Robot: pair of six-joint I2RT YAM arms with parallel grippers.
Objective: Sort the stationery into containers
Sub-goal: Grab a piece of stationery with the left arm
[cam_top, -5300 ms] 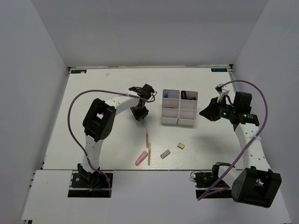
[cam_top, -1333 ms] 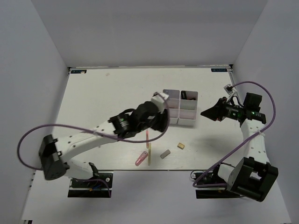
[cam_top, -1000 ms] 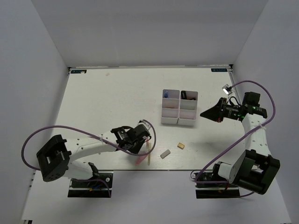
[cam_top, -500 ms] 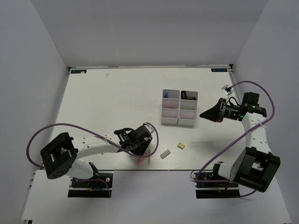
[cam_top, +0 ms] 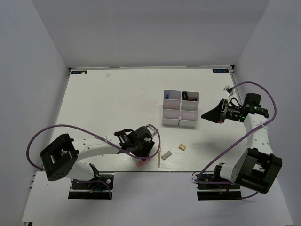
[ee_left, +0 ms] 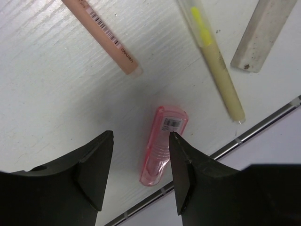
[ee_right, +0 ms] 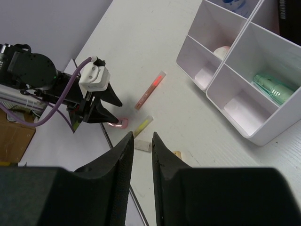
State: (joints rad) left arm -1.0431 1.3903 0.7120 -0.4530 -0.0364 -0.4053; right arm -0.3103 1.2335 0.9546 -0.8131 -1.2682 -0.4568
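Left gripper (ee_left: 141,136) is low at the near table edge, jaws apart, straddling the translucent pink plastic marker (ee_left: 160,146), not clamped. Thin yellow stick (ee_left: 216,70) and grey eraser block (ee_left: 261,33) lie right of it. My right gripper (ee_right: 140,143) hangs slightly apart, empty, right of the white plastic six-bin block (cam_top: 180,109).

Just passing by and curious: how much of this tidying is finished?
Partly. Done: a green marker, blue-capped tube and a black item lie in the bins. In hand: the left gripper, open, straddles the pink marker. Left: pink stick, yellow stick, grey eraser, tan eraser.
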